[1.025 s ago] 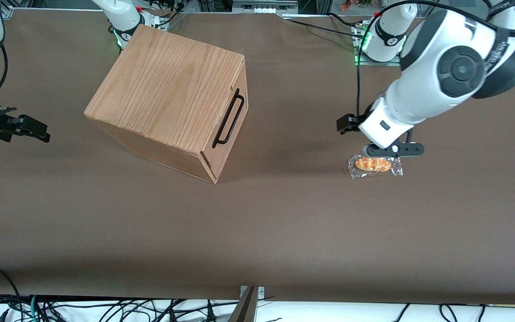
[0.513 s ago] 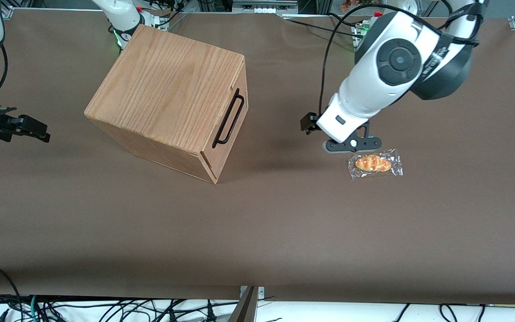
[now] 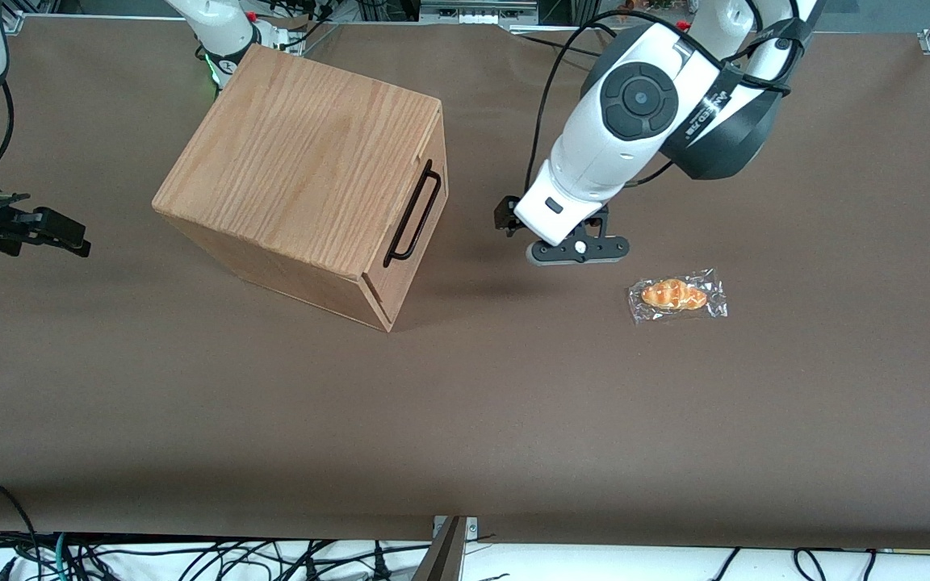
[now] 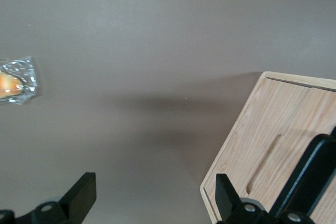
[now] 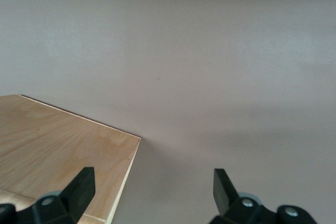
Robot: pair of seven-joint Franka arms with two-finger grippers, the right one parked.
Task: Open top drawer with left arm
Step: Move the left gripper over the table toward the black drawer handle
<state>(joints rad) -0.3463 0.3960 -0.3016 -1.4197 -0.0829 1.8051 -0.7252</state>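
The box [image 3: 303, 173] sits on the brown table [image 3: 465, 403], turned at an angle, toward the parked arm's end. Its drawer front faces the working arm's end. The top drawer [image 3: 425, 202] is fully closed, its front flush with the box, so nothing of its inside shows. Its black bar handle [image 3: 412, 213] runs along the front, with both ends bent in to the wood. A narrow seam marks the drawer's lower edge near the box's corner nearest the camera.

The left arm [image 3: 634, 121] reaches in from the working arm's end of the table. Its gripper [image 3: 566, 246] hangs above bare table between the box and a wrapped bun [image 3: 676, 296], well apart from the handle and touching nothing. In the wrist view the 2 fingers [image 4: 81, 198] stand wide apart with only table between them, so the jaws are released and hold nothing. That view also shows the box [image 4: 278, 150] with the handle's long shadow on the wood, and one crinkled end of the bun's clear wrapper [image 4: 18, 80].

The bun lies flat on the table in its sealed wrapper, nearer the camera than the gripper and apart from it.
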